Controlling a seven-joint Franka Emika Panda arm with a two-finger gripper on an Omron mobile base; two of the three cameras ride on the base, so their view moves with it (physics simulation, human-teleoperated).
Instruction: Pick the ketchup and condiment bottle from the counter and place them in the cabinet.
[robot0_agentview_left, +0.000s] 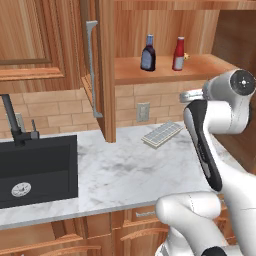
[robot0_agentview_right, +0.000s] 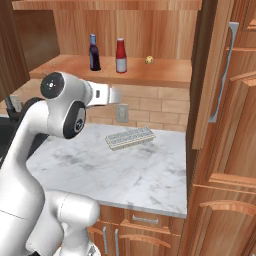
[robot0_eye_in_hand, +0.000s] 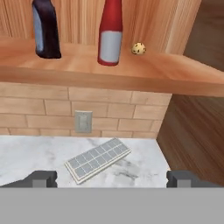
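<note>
The slim red ketchup (robot0_eye_in_hand: 110, 37) (robot0_agentview_left: 178, 54) (robot0_agentview_right: 120, 56) stands upright on the plank shelf of the open wooden cabinet (robot0_eye_in_hand: 144, 72) (robot0_agentview_left: 165, 75) (robot0_agentview_right: 155, 75). The squat dark condiment bottle (robot0_eye_in_hand: 46, 30) (robot0_agentview_left: 148, 53) (robot0_agentview_right: 94, 52) stands just to its left on the same shelf, also upright. My gripper (robot0_eye_in_hand: 111, 178) (robot0_agentview_right: 116, 95) (robot0_agentview_left: 186, 96) hangs open and empty below and in front of the shelf, over the marbled counter (robot0_agentview_left: 125, 175) (robot0_agentview_right: 130, 172), apart from both bottles.
A grey gridded tray (robot0_eye_in_hand: 98, 159) (robot0_agentview_left: 162, 134) (robot0_agentview_right: 130, 138) lies on the counter by the brick wall. A small speckled ball (robot0_eye_in_hand: 138, 48) sits right of the ketchup. The cabinet door (robot0_agentview_left: 91, 70) (robot0_agentview_right: 220, 70) stands open. A black sink (robot0_agentview_left: 35, 170) lies at left.
</note>
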